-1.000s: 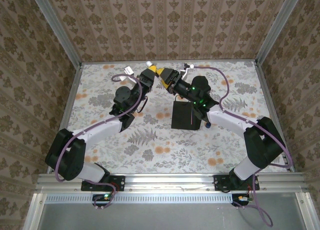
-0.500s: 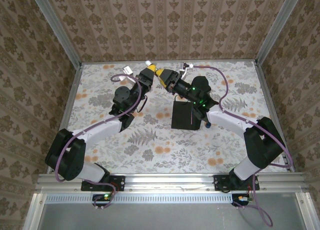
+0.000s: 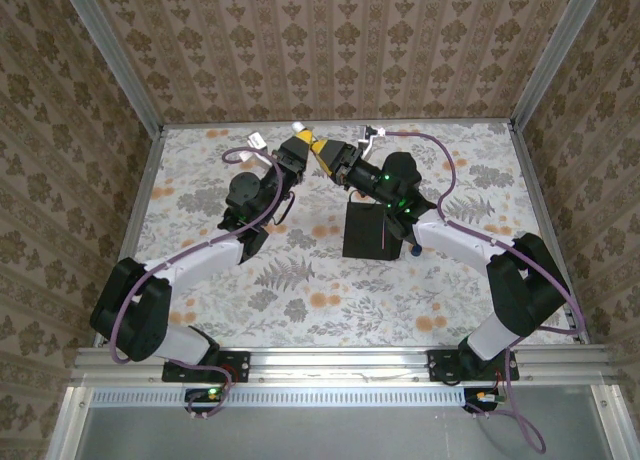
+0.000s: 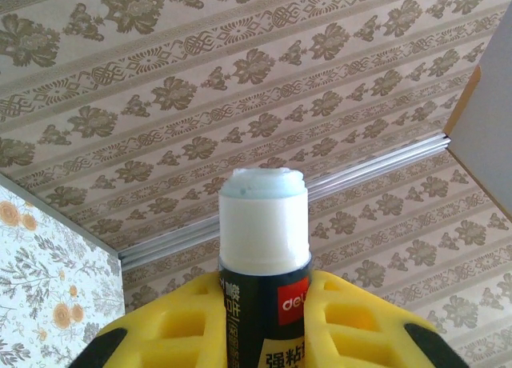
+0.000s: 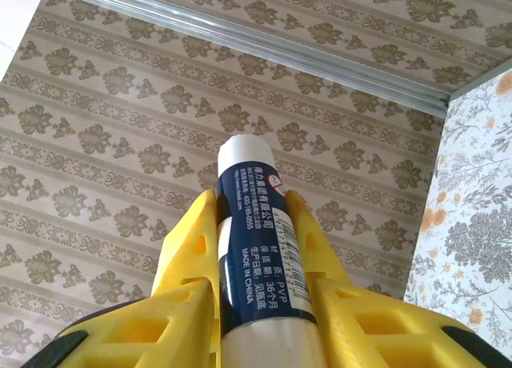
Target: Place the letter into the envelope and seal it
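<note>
The left gripper (image 4: 264, 300) is pinching the glue stick (image 4: 264, 224) by its dark label. Its yellow fingers (image 4: 172, 324) are pressing on both sides, and the uncapped pale tip is pointing to twelve o'clock in the left wrist view. The right gripper (image 5: 250, 224) is clasping the stick's blue printed barrel, with no gap showing at either finger. From above, both grippers are facing each other nose to nose near the far edge of the table (image 3: 300, 300). The envelope (image 3: 365, 235) is lying flat at five o'clock from them, partly beneath the right arm (image 3: 460, 242). A small blue object (image 3: 413, 248) is sitting at the envelope's four o'clock corner.
</note>
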`<action>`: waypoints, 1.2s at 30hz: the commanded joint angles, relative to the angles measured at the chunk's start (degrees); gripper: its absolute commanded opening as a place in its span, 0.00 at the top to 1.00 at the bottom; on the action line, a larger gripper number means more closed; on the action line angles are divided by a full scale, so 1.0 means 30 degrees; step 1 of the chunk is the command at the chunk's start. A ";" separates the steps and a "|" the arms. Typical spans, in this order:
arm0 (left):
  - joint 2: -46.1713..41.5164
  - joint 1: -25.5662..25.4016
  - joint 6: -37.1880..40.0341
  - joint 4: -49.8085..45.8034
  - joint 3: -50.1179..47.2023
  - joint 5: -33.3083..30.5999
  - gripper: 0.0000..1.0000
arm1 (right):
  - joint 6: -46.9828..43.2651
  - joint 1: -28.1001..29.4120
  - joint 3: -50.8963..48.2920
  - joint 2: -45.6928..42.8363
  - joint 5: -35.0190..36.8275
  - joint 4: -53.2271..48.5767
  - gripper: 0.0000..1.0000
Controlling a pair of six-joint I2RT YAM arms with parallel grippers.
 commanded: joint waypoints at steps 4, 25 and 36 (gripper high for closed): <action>0.0235 0.0129 -0.0131 -0.0431 0.0160 0.0633 1.00 | -0.0600 0.0116 0.0980 0.0076 -0.0292 0.0562 0.62; 0.0027 0.0196 -0.0263 -0.0714 -0.0191 0.1062 1.00 | -0.1226 0.0025 0.0807 -0.0348 0.0286 0.0129 0.72; -0.0119 0.0464 -0.0234 -0.1137 -0.0329 0.1295 0.76 | -0.1540 -0.0060 0.0888 -0.0707 0.0347 -0.0375 0.76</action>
